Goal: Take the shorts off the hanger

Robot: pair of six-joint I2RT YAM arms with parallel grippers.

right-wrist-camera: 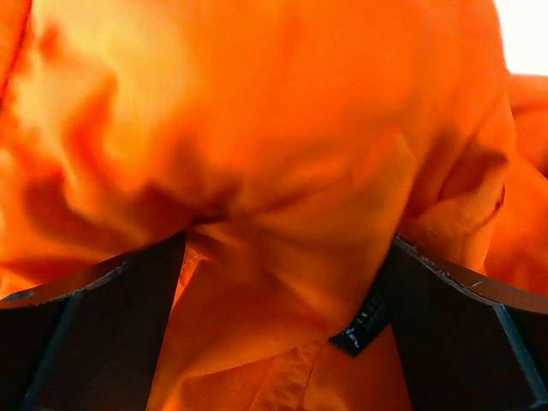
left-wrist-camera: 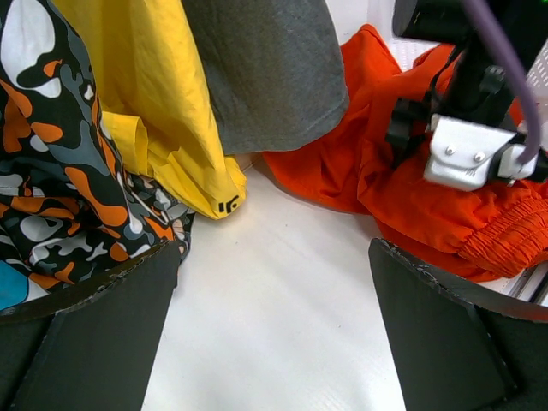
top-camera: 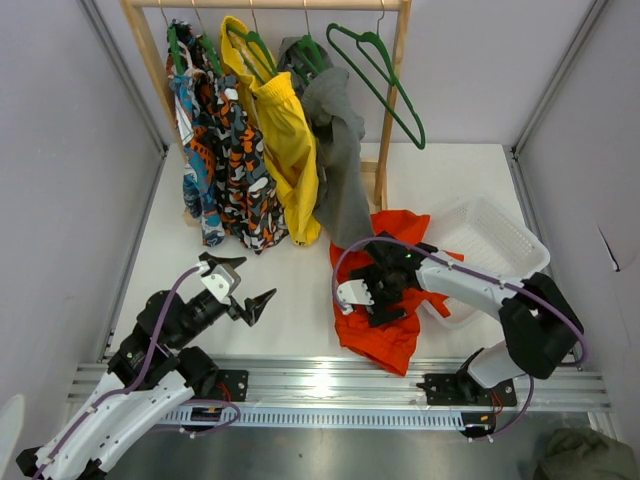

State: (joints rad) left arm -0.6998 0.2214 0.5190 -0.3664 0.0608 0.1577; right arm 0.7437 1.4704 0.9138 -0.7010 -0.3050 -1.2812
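Orange-red shorts (top-camera: 375, 325), dark green hanger (top-camera: 419, 137)

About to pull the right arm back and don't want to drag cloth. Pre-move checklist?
1. Shorts off hanger: ok. They lie on the table, and the hanger hangs bare.
2. Right gripper open: ok. Its jaws stand wide over the shorts.
3. Cloth free of the right fingers: cannot tell. Fabric bulges up between them.
4. Left gripper empty: ok. It is open, above bare table.
5. Shorts apart from the grey garment: cannot tell. Its hem hangs right at their edge.
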